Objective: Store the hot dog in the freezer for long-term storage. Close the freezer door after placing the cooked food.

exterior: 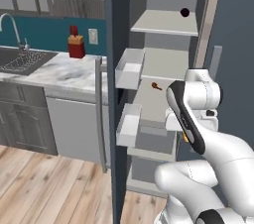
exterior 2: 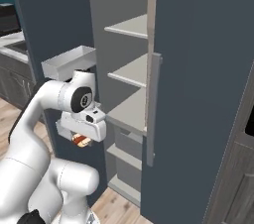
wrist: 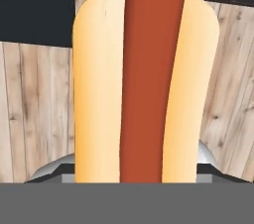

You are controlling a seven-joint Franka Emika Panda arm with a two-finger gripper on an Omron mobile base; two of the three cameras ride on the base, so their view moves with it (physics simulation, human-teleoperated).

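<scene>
One item sits in the claw [exterior 2: 82, 142]: the hot dog [wrist: 145, 79], tan bun with the red sausage along it, clamped at its lower end between the fingers. From the right base view it hangs below the white hand, in front of the open freezer [exterior: 166, 64] and low beside the freezer door [exterior: 113, 94], over wood floor. That door stands wide open, white bins [exterior: 130, 68] on its inner face. On the freezer shelves: a small dark round item [exterior: 185, 13] on an upper shelf, and a small orange-brown object [exterior: 156, 86] two shelves below, too small to identify. On the marble surface [exterior: 59, 72], left, stands a red box [exterior: 76, 44].
</scene>
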